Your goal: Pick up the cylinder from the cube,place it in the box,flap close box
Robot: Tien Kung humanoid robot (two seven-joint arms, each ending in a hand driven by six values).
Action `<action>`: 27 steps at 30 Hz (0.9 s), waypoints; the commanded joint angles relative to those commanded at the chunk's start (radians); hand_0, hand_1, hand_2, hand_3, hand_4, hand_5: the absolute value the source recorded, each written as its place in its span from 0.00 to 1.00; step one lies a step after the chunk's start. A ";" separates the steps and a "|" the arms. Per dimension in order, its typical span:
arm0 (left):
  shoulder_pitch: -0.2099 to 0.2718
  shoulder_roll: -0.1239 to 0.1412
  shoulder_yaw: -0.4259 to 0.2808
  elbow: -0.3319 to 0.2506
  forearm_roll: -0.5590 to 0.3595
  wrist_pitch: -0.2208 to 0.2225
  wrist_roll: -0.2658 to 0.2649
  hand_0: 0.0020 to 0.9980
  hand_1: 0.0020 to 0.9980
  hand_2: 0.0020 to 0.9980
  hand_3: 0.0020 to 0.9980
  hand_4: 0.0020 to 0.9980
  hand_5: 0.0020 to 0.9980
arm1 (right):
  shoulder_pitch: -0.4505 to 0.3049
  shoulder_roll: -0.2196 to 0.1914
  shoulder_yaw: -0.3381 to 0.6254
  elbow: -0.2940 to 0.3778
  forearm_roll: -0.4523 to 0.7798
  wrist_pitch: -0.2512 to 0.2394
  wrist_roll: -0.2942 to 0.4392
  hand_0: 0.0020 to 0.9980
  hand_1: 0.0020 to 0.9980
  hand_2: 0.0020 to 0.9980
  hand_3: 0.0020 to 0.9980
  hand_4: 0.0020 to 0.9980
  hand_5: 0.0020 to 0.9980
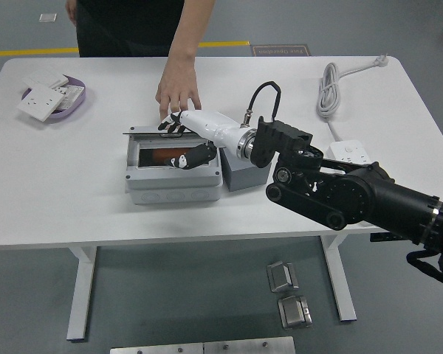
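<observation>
A grey box point(173, 184) stands in the middle of the table, its hinged lid point(142, 133) raised at the back and seen nearly edge-on. A dark red cylinder point(157, 157) lies inside the box. The grey cube point(241, 174) sits against the box's right side with nothing on it. My right hand point(183, 140) reaches over the box from the right. Its black fingers point(170, 122) rest spread at the lid's edge, its thumb point(196, 155) hangs inside the box, and it holds nothing. A person's hand point(176, 90) touches the lid from the far side.
A purple tray point(72, 108) with white sockets sits at the far left of the table. A white power strip point(348, 151) and its coiled cable point(328, 88) lie at the right. My bulky right arm point(340, 192) spans the table's right front.
</observation>
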 joint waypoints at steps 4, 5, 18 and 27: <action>-0.001 0.000 0.002 0.000 -0.002 0.000 -0.002 0.55 0.59 0.55 0.57 0.61 0.29 | -0.005 -0.002 -0.004 0.003 -0.003 0.002 -0.001 0.82 0.73 0.74 0.81 0.79 0.35; -0.002 -0.001 0.002 0.000 -0.002 0.000 -0.002 0.55 0.59 0.55 0.57 0.61 0.29 | -0.006 -0.003 -0.005 0.003 -0.002 0.002 -0.001 0.82 0.73 0.74 0.81 0.79 0.35; 0.001 0.000 -0.010 0.000 0.005 0.004 0.013 0.55 0.59 0.55 0.57 0.61 0.29 | -0.038 -0.050 0.119 0.033 -0.072 0.012 -0.014 0.81 0.73 0.74 0.81 0.79 0.35; 0.027 -0.008 -0.008 0.000 -0.022 0.014 0.044 0.55 0.59 0.55 0.57 0.61 0.29 | -0.187 -0.140 0.353 0.165 -0.195 0.005 -0.018 0.82 0.73 0.74 0.81 0.79 0.36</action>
